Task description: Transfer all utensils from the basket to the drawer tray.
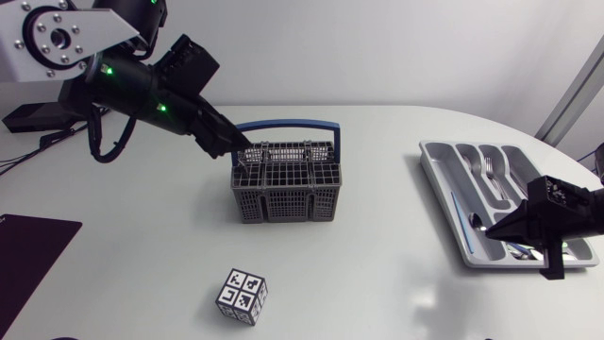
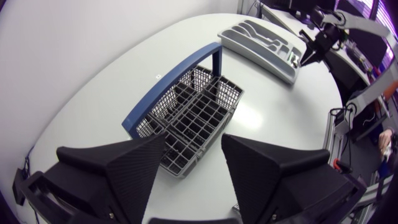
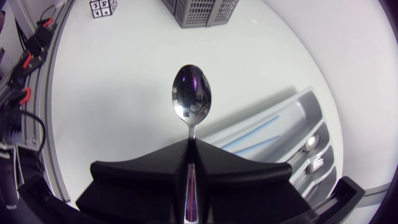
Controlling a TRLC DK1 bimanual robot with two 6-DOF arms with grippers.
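The grey wire basket (image 1: pixel 286 184) with a blue handle stands mid-table. My left gripper (image 1: pixel 240 157) hangs over its left end, open; in the left wrist view the gripper (image 2: pixel 193 163) has nothing between its fingers and looks down on the basket (image 2: pixel 193 118), where no utensil shows. At the right lies the grey drawer tray (image 1: pixel 444 179). My right gripper (image 1: pixel 497 229) is over the tray's near end, shut on a spoon (image 3: pixel 191 96) by its handle, bowl pointing ahead. Forks (image 1: pixel 489 170) lie in the tray's slots.
A marker cube (image 1: pixel 243 297) sits in front of the basket near the front edge. A dark mat (image 1: pixel 28 247) lies at the left edge. In the right wrist view the tray (image 3: pixel 283 118) holds a fork (image 3: pixel 317 165) and another spoon (image 3: pixel 311 142).
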